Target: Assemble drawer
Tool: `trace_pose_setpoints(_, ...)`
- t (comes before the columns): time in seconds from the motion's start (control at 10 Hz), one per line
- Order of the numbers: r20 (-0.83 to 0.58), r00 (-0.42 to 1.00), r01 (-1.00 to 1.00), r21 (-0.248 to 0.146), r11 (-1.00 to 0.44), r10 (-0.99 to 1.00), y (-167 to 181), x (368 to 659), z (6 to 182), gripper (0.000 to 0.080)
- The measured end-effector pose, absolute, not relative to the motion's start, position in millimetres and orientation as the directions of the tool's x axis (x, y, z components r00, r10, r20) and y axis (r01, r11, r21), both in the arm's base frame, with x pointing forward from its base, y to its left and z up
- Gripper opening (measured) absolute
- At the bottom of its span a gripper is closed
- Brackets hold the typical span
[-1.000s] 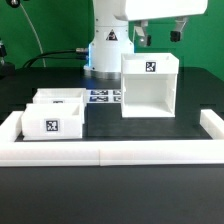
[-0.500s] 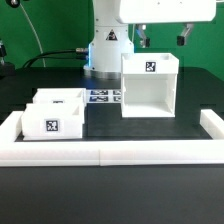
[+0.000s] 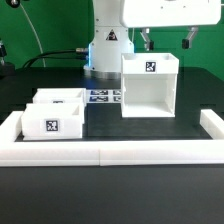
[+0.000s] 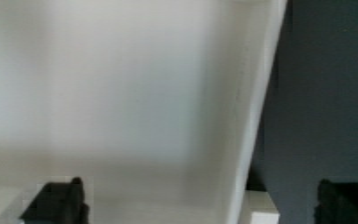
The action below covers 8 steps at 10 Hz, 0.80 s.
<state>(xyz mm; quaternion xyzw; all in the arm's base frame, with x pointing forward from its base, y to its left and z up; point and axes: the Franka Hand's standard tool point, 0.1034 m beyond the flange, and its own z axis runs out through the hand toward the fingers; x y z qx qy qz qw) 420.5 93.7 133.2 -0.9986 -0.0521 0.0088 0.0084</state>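
Exterior view: our fingers hang spread wide above the box shell, right of centre on the bench. We judge it light, stiff, slick plastic; best pinch a thin top wall.

Lost arm above gripper at exterior view's 12 o'clock edge. Noted marker board partly hidden behind box shell at its 3 o'clock, rear tray partly behind front tray. Recorded wrist view blurred: white surface unidentifiable, fingertips clipped by edge.
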Motion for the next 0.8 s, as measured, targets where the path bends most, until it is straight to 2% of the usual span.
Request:
trace_pose_setpoints(0.1,-0.018,1.0,-0.016,-0.08,-0.997,-0.015,93.8,414.6,126.5,0.065)
trace_pose_setpoints(0.4,-0.017,0.998,-0.057,-0.088,-0.995,-0.056,98.8,404.5,107.0,0.065)
trace_pose_setpoints(0.7,-0.025,0.998,-0.052,-0.084,-0.995,-0.05,101.0,401.7,97.4,0.065)
trace_pose_setpoints(0.8,-0.024,0.998,-0.052,-0.085,-0.995,-0.05,101.4,402.9,97.6,0.0533)
